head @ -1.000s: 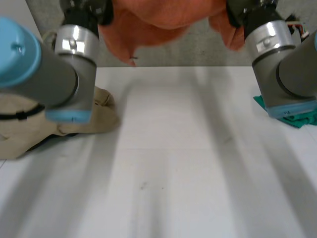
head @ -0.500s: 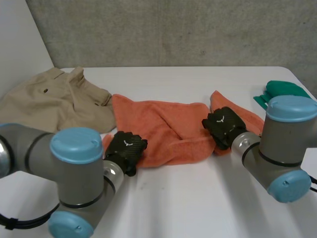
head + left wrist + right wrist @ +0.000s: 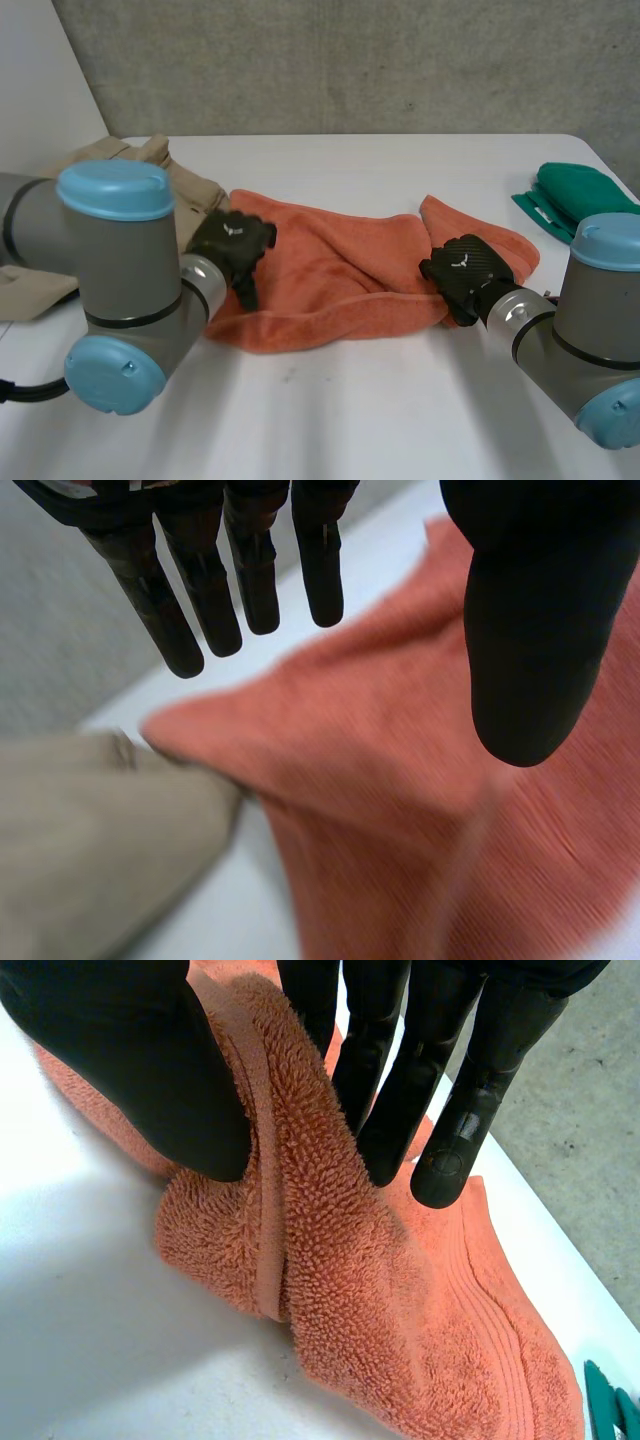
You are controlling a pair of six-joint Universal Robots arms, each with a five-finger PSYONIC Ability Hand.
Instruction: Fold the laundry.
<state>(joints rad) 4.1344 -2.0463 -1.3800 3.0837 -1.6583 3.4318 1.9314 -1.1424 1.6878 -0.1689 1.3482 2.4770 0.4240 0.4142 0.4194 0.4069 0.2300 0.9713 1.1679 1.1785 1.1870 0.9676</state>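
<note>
The orange terry-cloth towel [image 3: 340, 270] is lying rumpled across the middle of the white worktop [image 3: 360, 400], stretching side to side and sitting a little nearer the far edge than the near one. It is bunching in loose ridges rather than lying flat, so by my reading the fold proper is not yet made and the cloth is being set out for it.

At the towel's right end, the right hand [image 3: 465, 275] is pinching a raised ridge of the pile. The wrist view is showing the thumb on one side and the fingers on the other, with the hemmed edge squeezed between them. That grip looks meant to give it a firm hold for pulling the end taut or carrying it over.

At the towel's left end, the left hand [image 3: 232, 243] is hanging over the cloth with fingers straight and thumb spread wide, gripping nothing. I cannot tell whether it is touching the pile.

Outward from there, a crumpled beige fabric garment [image 3: 160, 160] is waiting at the far left corner, just beside the towel's left end. A folded green cloth [image 3: 580, 190] is sitting by the right edge, close to the towel's right end.
</note>
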